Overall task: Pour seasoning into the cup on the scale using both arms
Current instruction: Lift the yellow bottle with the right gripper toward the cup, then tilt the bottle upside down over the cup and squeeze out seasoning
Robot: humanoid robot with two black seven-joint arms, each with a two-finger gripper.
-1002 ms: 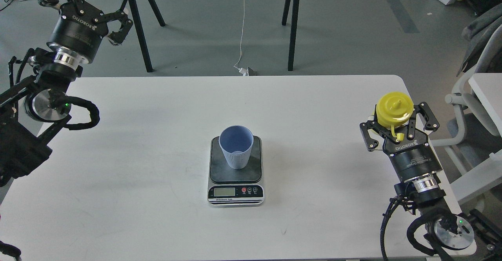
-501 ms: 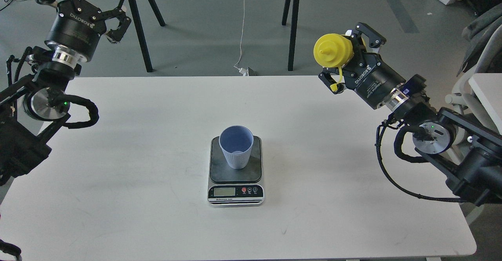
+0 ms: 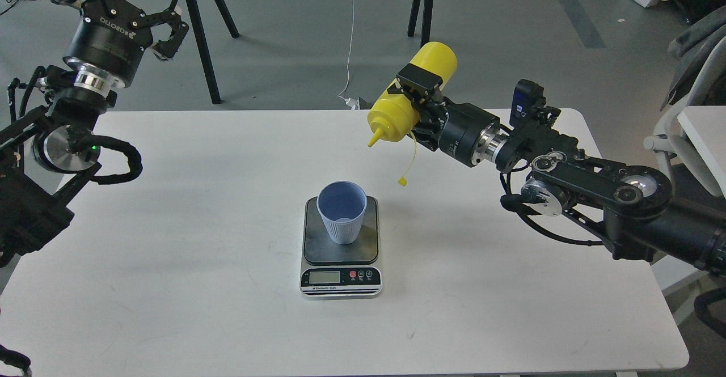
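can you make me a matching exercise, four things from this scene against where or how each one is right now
Things:
1. yellow plastic squeeze bottle
2. light-blue ribbed plastic cup
3. flat grey kitchen scale
4. left hand

States:
A. open and empty, raised off the white table's far left corner
B. tilted nozzle-down in the right hand
C. upright on the weighing plate
D. flat on the table

Pairs: 1-B, 2-C, 3-D, 4-A

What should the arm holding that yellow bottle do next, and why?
Probably carry the seasoning a little further left and toward the robot. The right gripper holds it tilted, nozzle down, but the nozzle sits up and right of the cup on the scale, not over its mouth.
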